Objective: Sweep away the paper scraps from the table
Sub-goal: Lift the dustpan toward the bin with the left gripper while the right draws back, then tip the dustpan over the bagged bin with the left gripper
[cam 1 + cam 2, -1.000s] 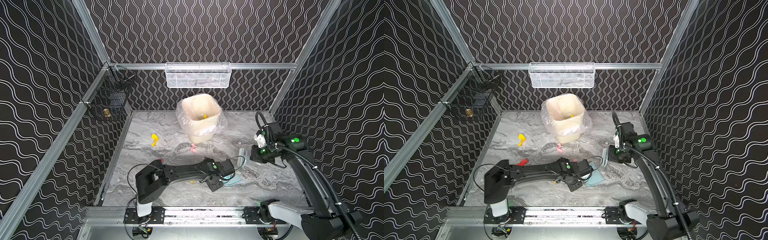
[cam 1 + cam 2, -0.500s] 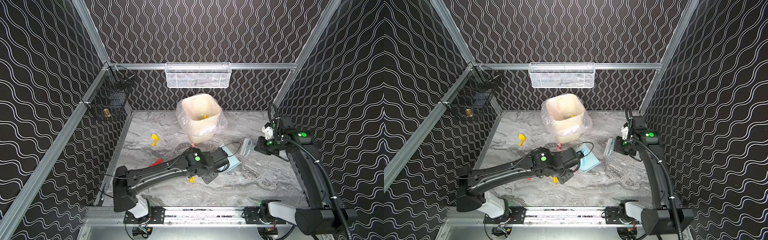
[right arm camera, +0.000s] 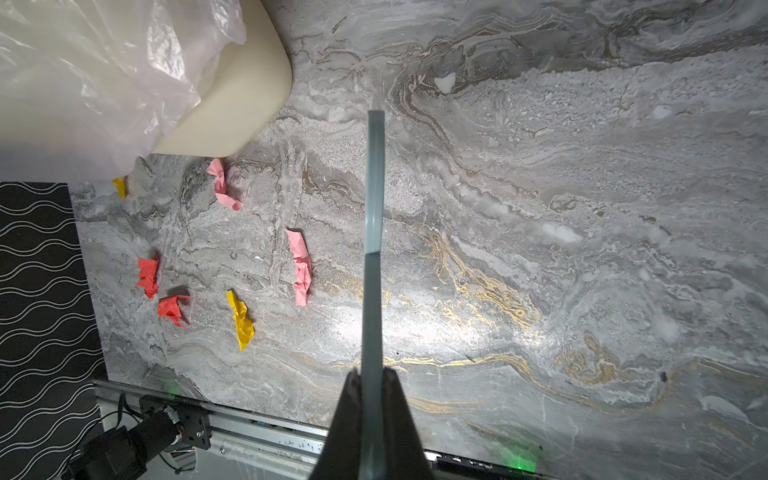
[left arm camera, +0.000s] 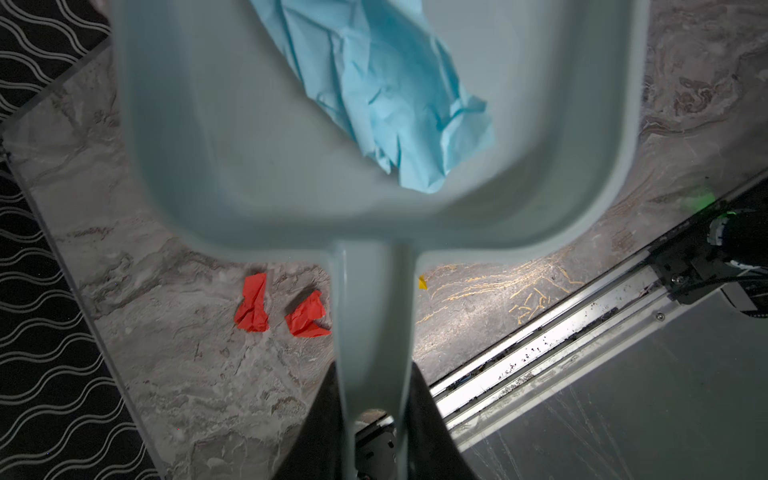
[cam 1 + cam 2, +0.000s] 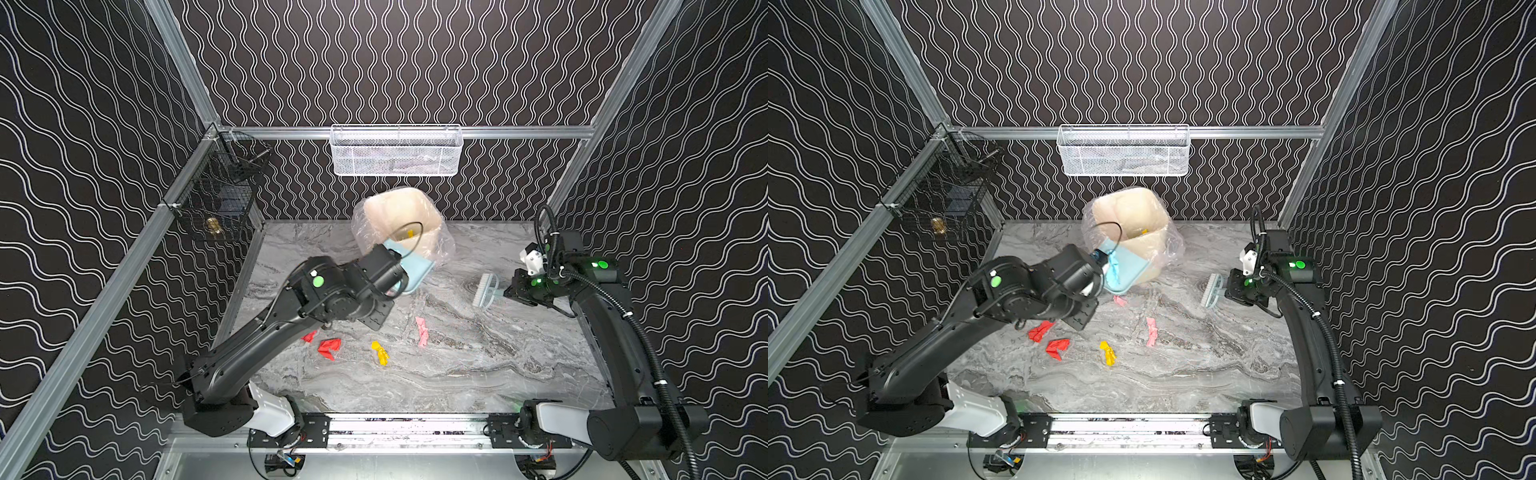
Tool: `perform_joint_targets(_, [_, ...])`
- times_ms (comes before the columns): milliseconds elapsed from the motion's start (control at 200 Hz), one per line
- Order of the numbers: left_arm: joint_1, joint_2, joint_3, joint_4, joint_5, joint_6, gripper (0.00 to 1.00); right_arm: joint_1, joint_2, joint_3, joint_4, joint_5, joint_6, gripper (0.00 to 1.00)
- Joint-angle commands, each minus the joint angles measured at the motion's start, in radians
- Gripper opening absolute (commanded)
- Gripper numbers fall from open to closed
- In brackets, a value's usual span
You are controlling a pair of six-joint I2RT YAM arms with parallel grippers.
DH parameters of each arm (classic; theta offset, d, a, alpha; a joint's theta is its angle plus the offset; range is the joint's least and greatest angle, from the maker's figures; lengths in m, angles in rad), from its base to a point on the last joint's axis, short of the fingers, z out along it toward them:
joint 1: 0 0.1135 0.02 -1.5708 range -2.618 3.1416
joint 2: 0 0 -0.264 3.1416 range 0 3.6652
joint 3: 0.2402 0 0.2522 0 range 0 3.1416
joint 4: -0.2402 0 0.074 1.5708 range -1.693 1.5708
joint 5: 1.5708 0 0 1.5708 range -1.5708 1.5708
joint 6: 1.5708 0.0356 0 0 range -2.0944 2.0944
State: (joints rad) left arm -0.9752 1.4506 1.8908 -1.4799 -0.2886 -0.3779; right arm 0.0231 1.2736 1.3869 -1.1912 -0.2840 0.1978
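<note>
Currently: paper scraps [image 5: 329, 348] lie left of the brush [image 5: 486, 289]

We find the right gripper [image 3: 374, 384] clamped on the brush, the left gripper [image 4: 374, 415] gripping the dustpan [image 5: 1133, 270], tipped at the bin [image 5: 399, 210]. The paper scraps rest on the table [image 5: 457, 374] between them, nearer the left arm

The front strip and right-centre of the table [image 5: 478, 374] lie bare and passable. The lined bin [image 5: 386, 212] blocks the rear centre, and the left arm [image 5: 266, 340] spans the left half diagonally, its dustpan [image 5: 415, 270] against the bin's front. Paper scraps [image 5: 328, 347] dot the centre-left surface, and the brush [image 5: 486, 291] juts inward from the right side.
</note>
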Motion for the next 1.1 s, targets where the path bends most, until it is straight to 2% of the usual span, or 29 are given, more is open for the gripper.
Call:
perform_joint_targets(0, [0.058, 0.011, 0.060, -0.091, 0.020, 0.014, 0.00, -0.003, -0.002, 0.004, 0.012, -0.021, -0.011, 0.00])
perform_joint_targets(390, [0.408, 0.150, 0.273, -0.141, 0.153, 0.222, 0.00, -0.003, -0.028, -0.011, 0.007, -0.045, -0.008, 0.00])
perform_joint_targets(501, [0.468, 0.209, 0.327, -0.145, 0.165, 0.258, 0.00, -0.004, -0.038, -0.017, 0.004, -0.049, -0.006, 0.00])
perform_joint_targets(901, [0.494, 0.430, 0.569, -0.198, 0.031, 0.272, 0.00, -0.002, -0.060, -0.058, 0.007, -0.061, -0.009, 0.00])
perform_joint_targets(1096, [0.473, 0.467, 0.579, -0.201, -0.061, 0.284, 0.00, -0.001, -0.068, -0.081, 0.011, -0.067, -0.009, 0.00])
